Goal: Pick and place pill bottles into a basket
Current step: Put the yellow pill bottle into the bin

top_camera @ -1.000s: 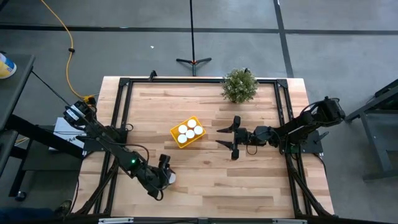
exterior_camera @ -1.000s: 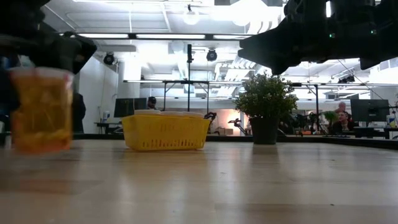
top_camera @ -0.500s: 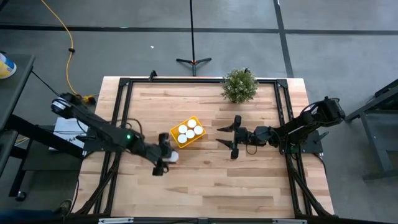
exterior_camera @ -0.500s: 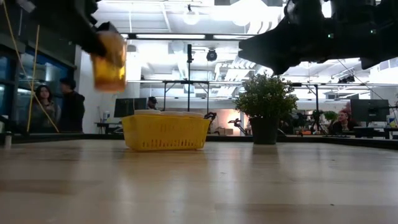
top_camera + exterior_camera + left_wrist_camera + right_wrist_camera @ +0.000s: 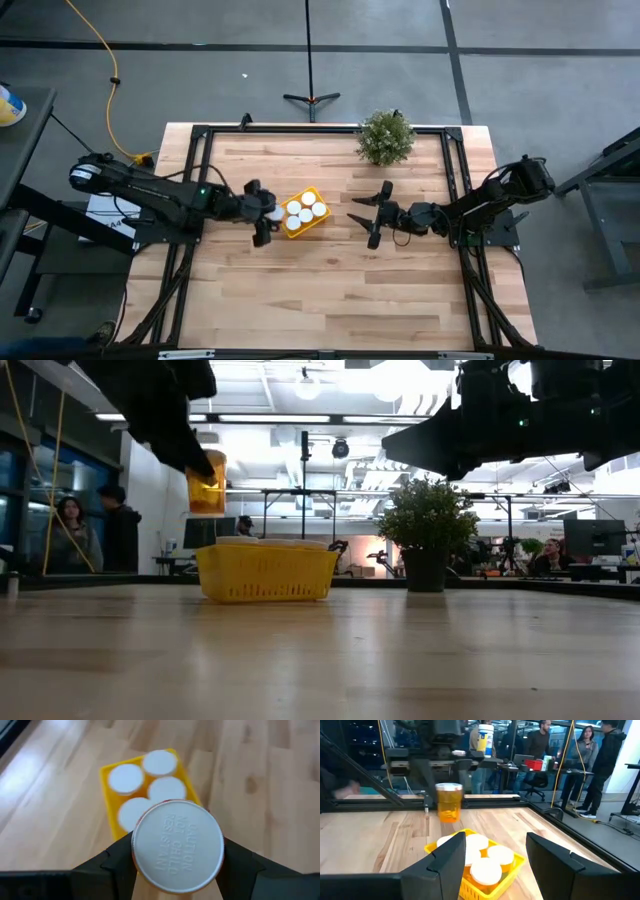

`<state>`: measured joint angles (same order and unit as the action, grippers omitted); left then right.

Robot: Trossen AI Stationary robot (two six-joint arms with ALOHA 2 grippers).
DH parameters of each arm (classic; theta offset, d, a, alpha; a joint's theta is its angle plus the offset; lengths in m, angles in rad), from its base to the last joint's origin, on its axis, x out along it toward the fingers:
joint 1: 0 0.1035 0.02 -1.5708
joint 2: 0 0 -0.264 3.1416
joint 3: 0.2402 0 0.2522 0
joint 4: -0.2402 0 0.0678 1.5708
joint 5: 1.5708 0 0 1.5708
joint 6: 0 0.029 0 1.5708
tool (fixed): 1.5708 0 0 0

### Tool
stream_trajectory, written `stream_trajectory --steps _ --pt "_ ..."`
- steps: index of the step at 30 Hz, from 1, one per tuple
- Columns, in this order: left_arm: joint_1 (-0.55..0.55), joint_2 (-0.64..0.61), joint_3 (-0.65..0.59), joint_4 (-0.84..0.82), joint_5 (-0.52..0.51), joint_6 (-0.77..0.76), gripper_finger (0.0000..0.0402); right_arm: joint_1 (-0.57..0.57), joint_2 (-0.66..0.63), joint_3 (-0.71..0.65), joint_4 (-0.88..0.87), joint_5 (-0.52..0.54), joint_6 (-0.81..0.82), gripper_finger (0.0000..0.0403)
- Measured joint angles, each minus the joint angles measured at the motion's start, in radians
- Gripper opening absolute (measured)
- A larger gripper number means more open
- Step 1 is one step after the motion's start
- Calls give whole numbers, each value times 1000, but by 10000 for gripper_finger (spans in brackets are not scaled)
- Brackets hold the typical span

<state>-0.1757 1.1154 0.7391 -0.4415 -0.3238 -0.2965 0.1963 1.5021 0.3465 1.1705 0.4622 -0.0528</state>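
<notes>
1. A pill bottle (image 5: 206, 482), orange-bodied with a white cap, is gripped in the left hand (image 5: 264, 214) above the surface (image 5: 330, 290), at the basket's left edge
2. The basket (image 5: 302, 211) sits near the middle of the surface and holds five white-capped bottles (image 5: 150, 782)
3. From the left wrist view, the held bottle's cap (image 5: 178, 846) seems to overlap one corner of the basket
4. The right hand (image 5: 372, 214) hangs open over the surface, right of the basket and apart from it
5. A potted plant (image 5: 385, 137) stands at the surface's far edge
</notes>
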Motion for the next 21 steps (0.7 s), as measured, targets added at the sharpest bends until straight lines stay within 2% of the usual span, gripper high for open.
stream_trajectory --steps 4,8,21 --pt "58 0 0 -16 13 2 243 0 0 0 -8 0 -3 199" --pt "92 31 0 -26 38 6 255 0 0 0 -14 0 -12 199" --pt "98 116 -1 -10 41 64 248 0 0 0 -26 0 -15 199"
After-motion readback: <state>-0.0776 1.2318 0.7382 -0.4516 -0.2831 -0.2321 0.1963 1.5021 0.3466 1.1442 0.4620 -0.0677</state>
